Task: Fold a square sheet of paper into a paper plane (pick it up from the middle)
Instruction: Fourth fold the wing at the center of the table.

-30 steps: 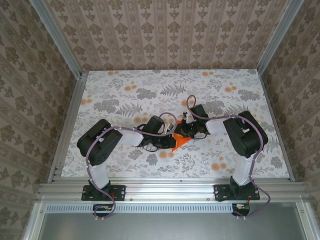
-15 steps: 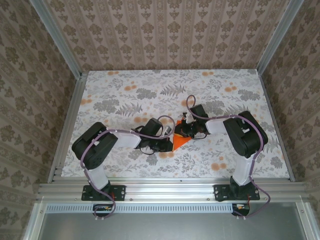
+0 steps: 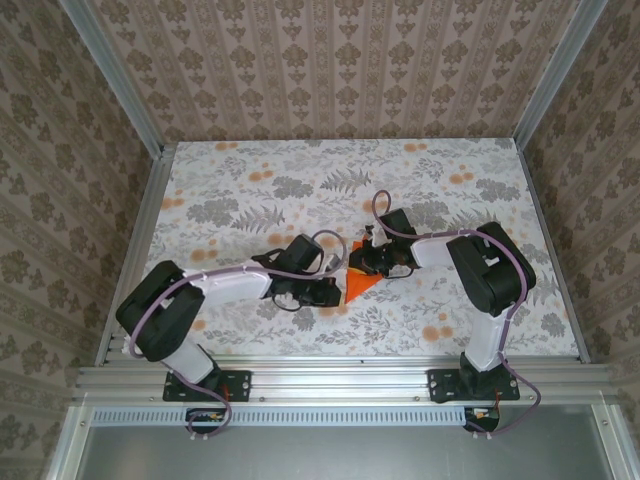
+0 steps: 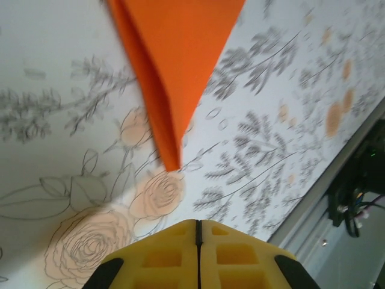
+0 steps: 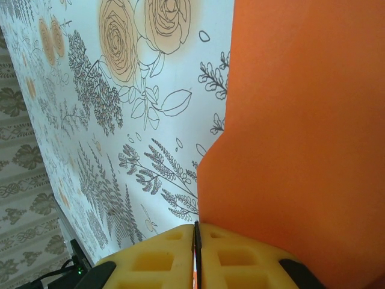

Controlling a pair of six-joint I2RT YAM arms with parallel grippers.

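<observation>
The orange sheet of paper (image 3: 358,283) lies creased into a pointed shape on the flowered table, between the two grippers. In the left wrist view its narrow tip (image 4: 171,159) points toward my left gripper (image 4: 197,221), which is shut and empty a short way from it. From above, the left gripper (image 3: 328,290) sits just left of the paper. My right gripper (image 3: 363,265) is at the paper's far edge. In the right wrist view the paper (image 5: 301,120) runs up to the right gripper (image 5: 196,224), whose jaws are shut with a sliver of orange between them.
The flowered tablecloth (image 3: 250,190) spreads behind and to both sides of the arms. An aluminium rail (image 3: 330,375) runs along the near edge and also appears as the rail (image 4: 328,180) in the left wrist view. Patterned walls enclose three sides.
The left arm's elbow has swung out to the left and lower, and its gripper has drawn back left off the paper, uncovering more of it. The right arm has stayed put.
</observation>
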